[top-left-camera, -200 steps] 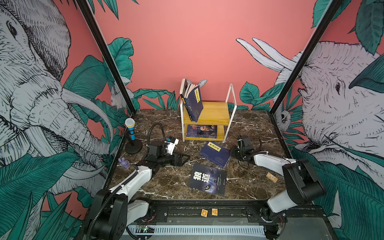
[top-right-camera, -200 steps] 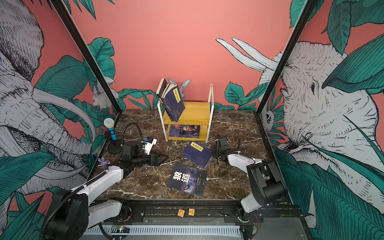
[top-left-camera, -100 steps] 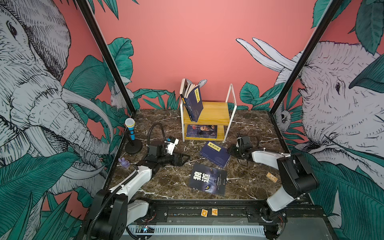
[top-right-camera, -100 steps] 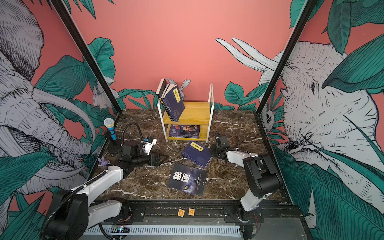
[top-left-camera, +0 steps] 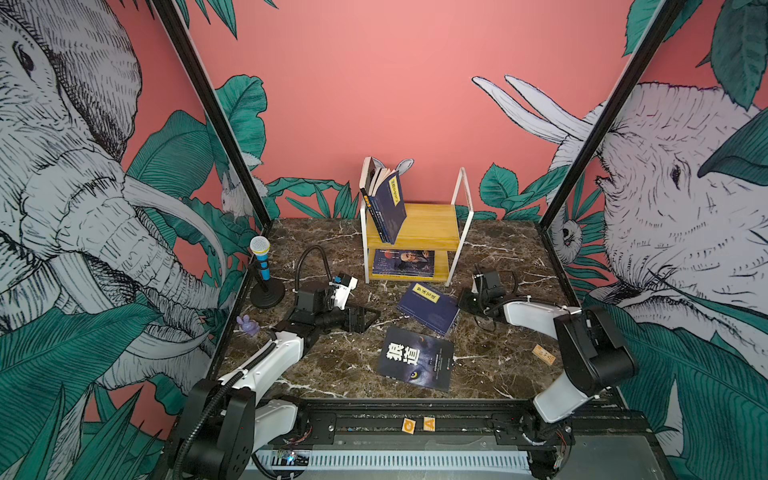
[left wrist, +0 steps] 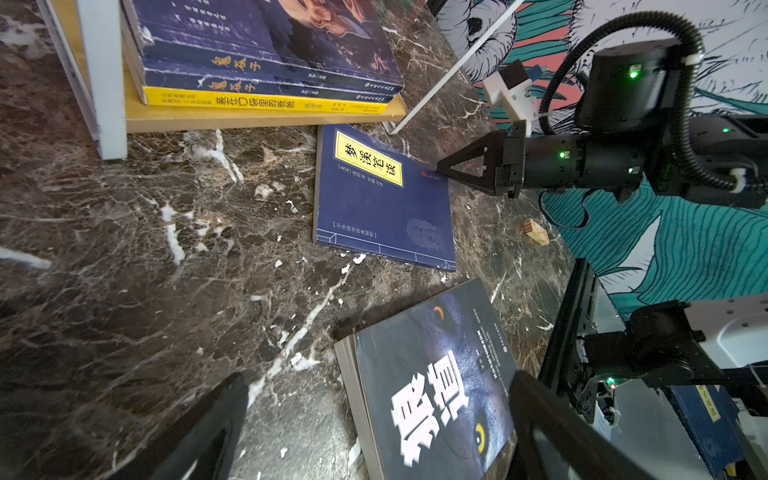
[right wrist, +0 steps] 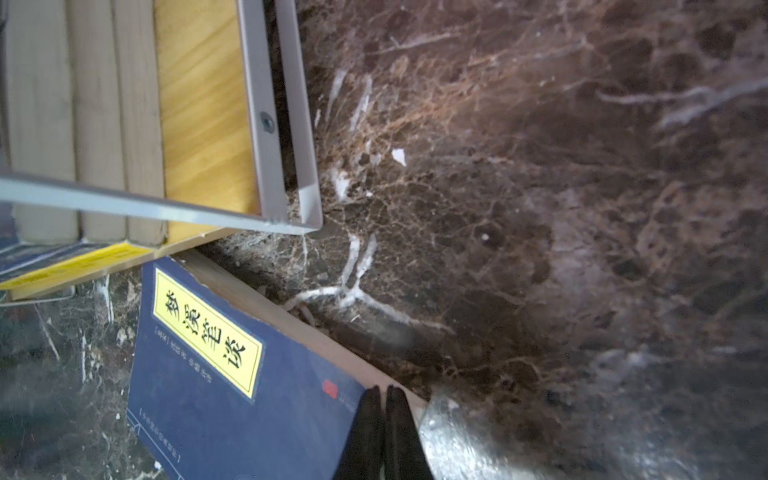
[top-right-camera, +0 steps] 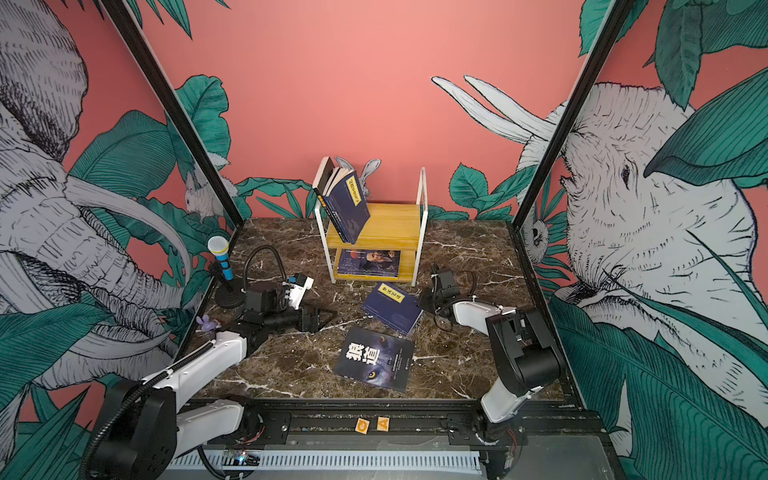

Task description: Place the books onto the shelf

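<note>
A navy book (top-left-camera: 428, 305) (left wrist: 382, 199) with a yellow label lies flat on the marble in front of the shelf (top-left-camera: 432, 226). My right gripper (top-left-camera: 459, 301) (right wrist: 383, 390) is shut, its tips resting on that book's right edge beside a red seal; nothing shows between the fingers. A black wolf-eye book (top-left-camera: 415, 359) (left wrist: 432, 395) lies nearer the front. To its left my left gripper (top-left-camera: 365, 320) (left wrist: 378, 376) hovers open, pointing at it. Navy books (top-left-camera: 390, 208) lean on the shelf's top board. Purple portrait books (top-left-camera: 403, 262) lie on the lower board.
A toy microphone on a stand (top-left-camera: 261, 266) and a small purple figure (top-left-camera: 248, 325) stand at the left wall. A wooden block (top-left-camera: 543, 354) lies by the right arm. A yellow book (left wrist: 266, 102) sits under the purple ones. Letter tiles (top-left-camera: 417, 424) rest on the front rail.
My right gripper's jaws have closed at the navy book's edge, and that arm's elbow has swung slightly left. That book has shifted slightly left; the left arm and the other books have not moved.
</note>
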`<action>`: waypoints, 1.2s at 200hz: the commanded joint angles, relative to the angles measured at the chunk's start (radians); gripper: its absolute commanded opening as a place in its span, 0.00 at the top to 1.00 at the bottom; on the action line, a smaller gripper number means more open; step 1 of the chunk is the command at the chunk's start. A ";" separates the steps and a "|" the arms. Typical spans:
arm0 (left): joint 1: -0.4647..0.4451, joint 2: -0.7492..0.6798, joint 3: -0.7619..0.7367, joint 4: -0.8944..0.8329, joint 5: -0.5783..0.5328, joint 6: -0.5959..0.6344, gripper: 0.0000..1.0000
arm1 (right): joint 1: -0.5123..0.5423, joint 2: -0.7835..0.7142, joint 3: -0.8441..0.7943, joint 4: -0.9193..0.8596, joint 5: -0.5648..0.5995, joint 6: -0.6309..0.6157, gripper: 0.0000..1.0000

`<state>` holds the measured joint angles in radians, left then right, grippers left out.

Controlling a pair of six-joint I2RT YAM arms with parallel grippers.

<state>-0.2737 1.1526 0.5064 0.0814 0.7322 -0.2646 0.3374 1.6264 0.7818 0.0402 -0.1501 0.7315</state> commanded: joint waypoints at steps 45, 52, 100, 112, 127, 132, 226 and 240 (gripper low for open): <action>-0.004 -0.015 0.023 0.013 0.007 0.010 0.01 | -0.003 -0.172 0.037 -0.076 0.002 -0.040 1.00; -0.008 -0.004 0.036 0.007 0.009 0.013 0.01 | -0.004 -0.189 0.039 -0.089 0.001 -0.052 1.00; -0.110 0.191 0.156 0.020 0.002 -0.001 0.01 | -0.021 -0.226 0.045 -0.236 0.028 -0.167 1.00; -0.143 0.242 0.186 0.036 -0.018 -0.021 0.01 | -0.034 -0.229 0.043 -0.262 0.033 -0.209 1.00; -0.189 0.306 0.222 0.042 -0.048 -0.049 0.01 | -0.055 -0.227 0.048 -0.313 0.061 -0.258 1.00; -0.205 0.326 0.233 0.043 -0.057 -0.061 0.01 | -0.063 -0.227 0.049 -0.331 0.070 -0.273 1.00; -0.421 0.633 0.448 0.086 -0.244 -0.275 0.09 | -0.205 -0.289 0.012 -0.483 0.179 -0.360 0.49; -0.472 0.668 0.489 0.094 -0.250 -0.307 0.09 | -0.206 -0.362 -0.049 -0.455 0.174 -0.323 0.44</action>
<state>-0.6926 1.7885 0.9340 0.1345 0.5278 -0.4778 0.1356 1.3800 0.7963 -0.3828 -0.0105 0.3779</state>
